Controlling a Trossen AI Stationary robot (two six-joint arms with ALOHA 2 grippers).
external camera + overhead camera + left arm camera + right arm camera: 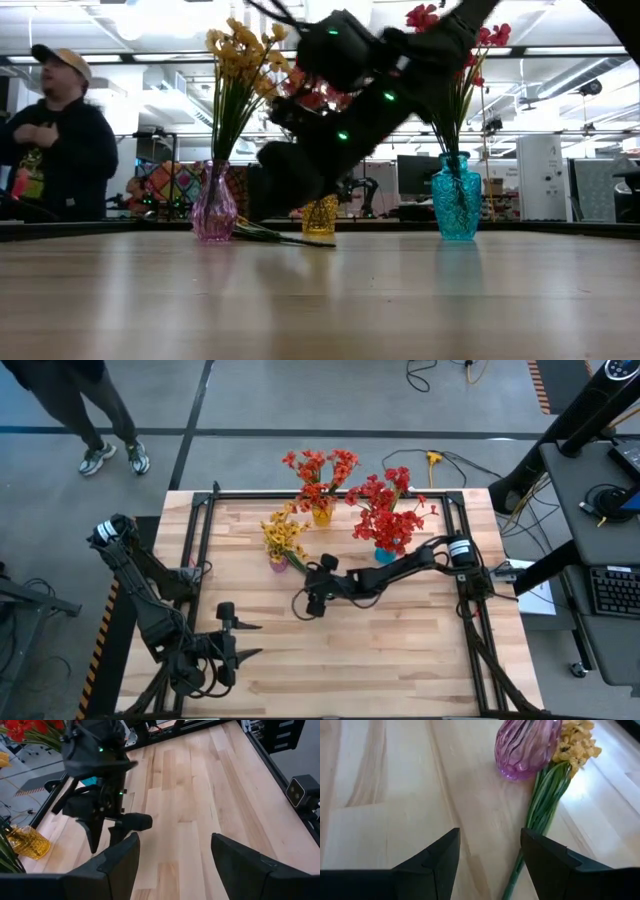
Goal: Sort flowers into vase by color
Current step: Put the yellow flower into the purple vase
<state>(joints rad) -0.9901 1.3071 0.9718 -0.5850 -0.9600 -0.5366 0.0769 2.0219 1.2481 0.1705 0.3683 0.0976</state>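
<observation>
Right end effector (487,855) hovers with fingers parted, empty, over a yellow flower spray (547,805) lying on the bench (385,780) beside the purple vase (527,745); left end effector (240,638) released, idle near the bench's front; no readable writing.

wooden table (400,650), three vases, loose yellow flower (545,805)

Yellow flowers (284,534) upright in purple vase (279,564), one yellow spray (555,785) lying flat at its 3 o'clock, orange-red flowers (320,472) in yellow vase (322,515), red flowers (390,510) in teal vase (385,554)
</observation>
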